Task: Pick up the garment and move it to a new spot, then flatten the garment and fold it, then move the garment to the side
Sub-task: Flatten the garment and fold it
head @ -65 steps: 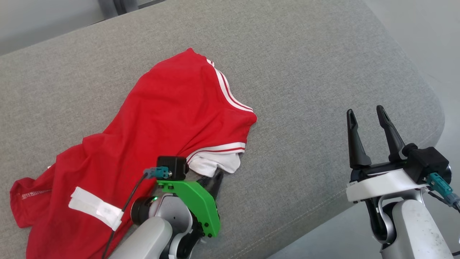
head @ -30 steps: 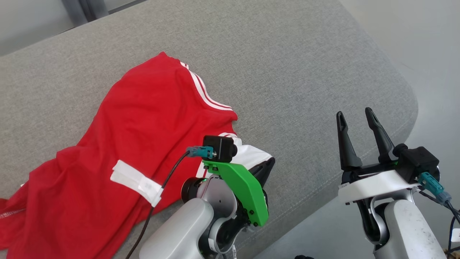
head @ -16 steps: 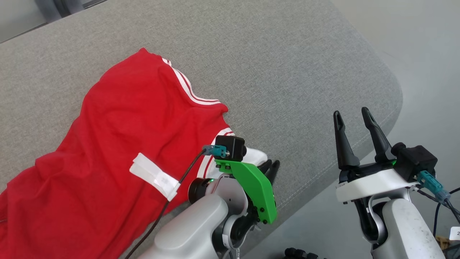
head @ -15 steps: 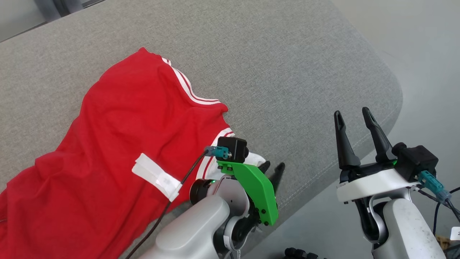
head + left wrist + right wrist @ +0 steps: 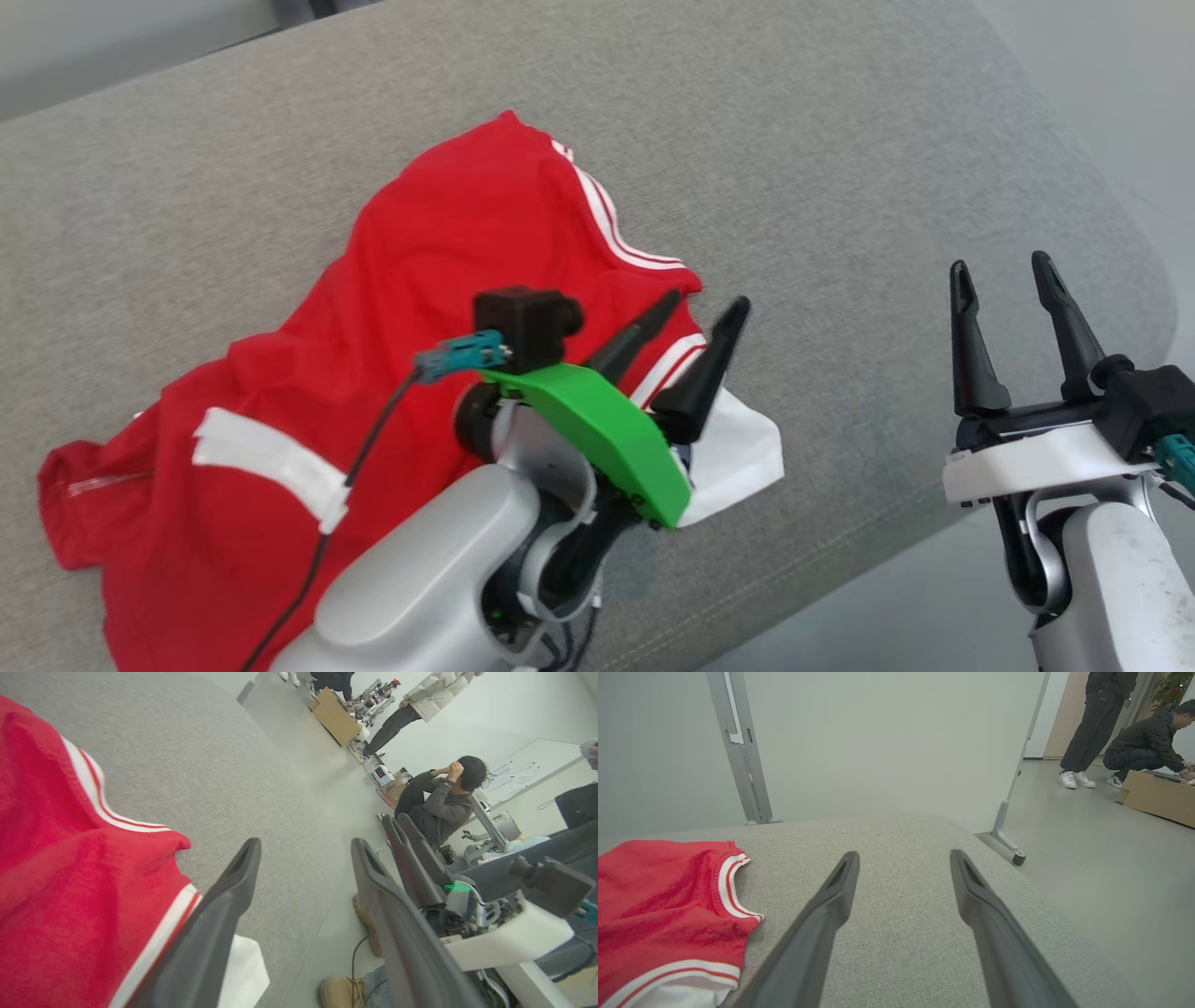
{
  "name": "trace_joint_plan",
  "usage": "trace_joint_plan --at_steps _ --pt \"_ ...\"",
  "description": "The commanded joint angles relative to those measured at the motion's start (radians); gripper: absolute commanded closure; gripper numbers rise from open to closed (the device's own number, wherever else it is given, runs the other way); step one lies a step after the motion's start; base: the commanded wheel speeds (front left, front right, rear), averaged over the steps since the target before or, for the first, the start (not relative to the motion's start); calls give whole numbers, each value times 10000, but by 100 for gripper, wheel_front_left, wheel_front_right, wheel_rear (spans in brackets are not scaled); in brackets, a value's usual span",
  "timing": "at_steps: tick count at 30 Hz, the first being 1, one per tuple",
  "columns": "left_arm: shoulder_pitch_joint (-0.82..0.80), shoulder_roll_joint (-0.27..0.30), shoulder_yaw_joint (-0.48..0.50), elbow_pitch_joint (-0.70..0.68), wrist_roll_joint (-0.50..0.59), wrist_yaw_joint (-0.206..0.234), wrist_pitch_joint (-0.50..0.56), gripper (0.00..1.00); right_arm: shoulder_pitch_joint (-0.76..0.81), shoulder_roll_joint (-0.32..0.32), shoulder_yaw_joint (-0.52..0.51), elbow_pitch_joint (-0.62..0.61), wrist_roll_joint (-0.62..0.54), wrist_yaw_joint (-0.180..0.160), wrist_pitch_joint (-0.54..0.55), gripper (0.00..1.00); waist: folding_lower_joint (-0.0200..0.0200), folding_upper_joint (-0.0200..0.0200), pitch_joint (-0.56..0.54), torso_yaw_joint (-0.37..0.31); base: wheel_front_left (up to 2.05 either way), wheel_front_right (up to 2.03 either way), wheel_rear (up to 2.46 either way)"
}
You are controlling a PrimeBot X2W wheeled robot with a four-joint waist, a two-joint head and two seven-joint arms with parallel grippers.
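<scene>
Left gripper, fingers apart and empty, sits over the white hem of the garment. The garment lies crumpled left of centre on the cushion. Right gripper, fingers apart, is near the cushion's right edge.

The garment is soft red cloth; the cushion under it is coarse, matt grey weave.

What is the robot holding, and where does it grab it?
Nothing. The left hand is open over the red shirt, gripping none of it; the right hand is open too.
</scene>
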Motion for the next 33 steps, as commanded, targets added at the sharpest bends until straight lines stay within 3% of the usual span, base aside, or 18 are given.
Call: trace_joint_plan --at_steps 1,5,6,13,20,24,29,33 --pt "79 260 140 -217 202 98 -226 0 54 -117 -62 -63 -66 -3 -30 0 0 -1 -639 1201 0 0 0" --pt "675 1291 711 -812 550 474 -948 0 232 -419 -161 -119 -176 -3 -30 0 0 -1 -1109 2039 0 0 0" --pt "1051 1771 1033 -980 641 649 -1324 0 346 -515 -169 -130 -191 -3 -30 0 0 -1 -1298 2394 0 0 0" --pt "2265 3653 1279 -611 1810 1405 -2310 0 687 -834 -30 40 -135 -3 -30 0 0 -1 -1894 3287 0 0 0" --pt "3680 4341 1558 -401 1620 1671 -2686 0 1052 -1041 -46 107 -57 -3 -30 0 0 -1 -2258 3632 0 0 0" --pt "4584 4474 2287 -257 1602 1752 -2970 0 1262 -1148 -44 192 -16 -3 -30 0 0 -1 -2468 3706 0 0 0" --pt "5610 4228 3880 -389 2462 1411 -3029 0 1513 -1282 -206 349 -46 -3 -30 0 0 -1 -2692 3746 0 0 0" --pt "6359 3771 5284 -444 3118 673 -3024 0 1741 -1265 -337 487 -78 -3 -30 0 0 -1 -2848 3751 0 0 0"
